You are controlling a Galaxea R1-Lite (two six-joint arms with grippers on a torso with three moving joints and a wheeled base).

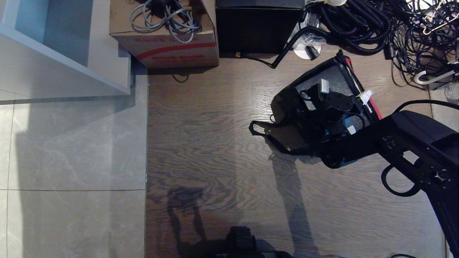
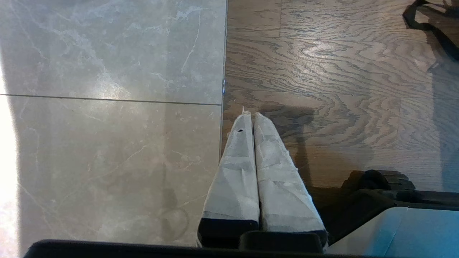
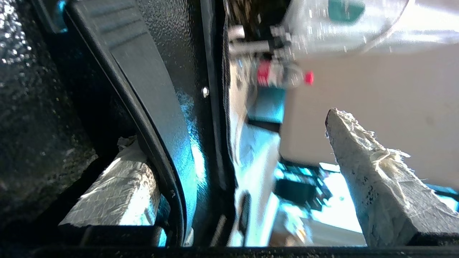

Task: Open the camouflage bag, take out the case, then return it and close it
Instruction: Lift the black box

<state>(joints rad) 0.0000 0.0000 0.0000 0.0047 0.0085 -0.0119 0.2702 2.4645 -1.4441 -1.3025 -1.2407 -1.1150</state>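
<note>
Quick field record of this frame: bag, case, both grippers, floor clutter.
bag: camouflage bag on the wood floor, lid open, red lining at the edge
case: case inside the bag
right gripper: right gripper open, at the case handle, one finger tucked under it
left gripper: left gripper shut, above the floor, away from the bag
clutter: cardboard box, black box, cables

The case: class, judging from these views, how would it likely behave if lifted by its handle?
The case probably stays stiff: its speckled shell keeps flat faces and straight edges. The handle looks moulded and rigid, so it should bear the lift without flopping. The right tool stands open around it, and the padded fingers may curb slipping.
</note>
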